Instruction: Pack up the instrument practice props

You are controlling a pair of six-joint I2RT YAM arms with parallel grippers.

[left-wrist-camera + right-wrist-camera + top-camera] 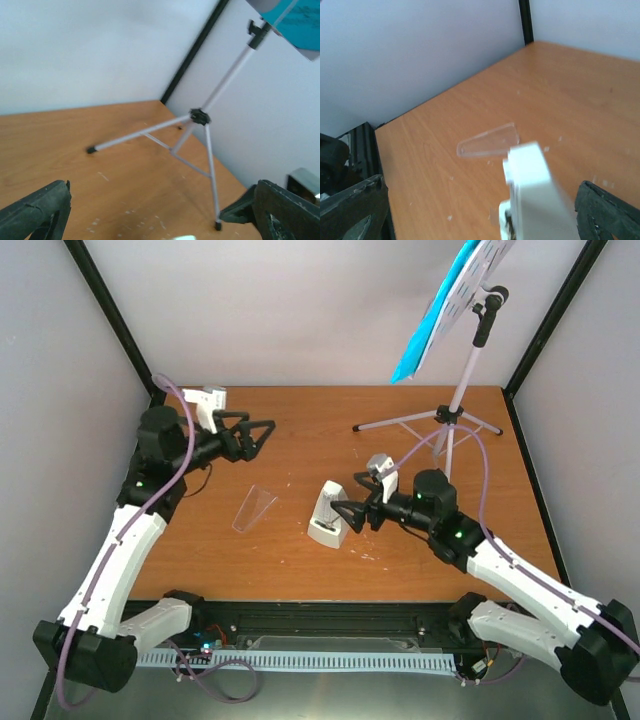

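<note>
The white music stand (452, 415) stands on thin tripod legs at the back right, with blue and white sheet-music pages (437, 315) on its tilted desk. The small white metronome (328, 515) stands mid-table. Its clear cover (253, 510) lies flat to its left. My right gripper (352, 515) is open, level with the metronome's right side. In the right wrist view the metronome (540, 200) sits between the wide-apart fingers (350, 210), with the cover (487, 141) beyond it. My left gripper (255, 435) is open and empty at the back left, facing the tripod (200, 117) and pages (295, 20).
Black frame posts (110, 310) and white walls close in the table on three sides. Bare wood (310, 440) lies between the left gripper and the tripod's left foot (358, 427). The right arm's silver camera block (305, 182) shows at the left wrist view's right edge.
</note>
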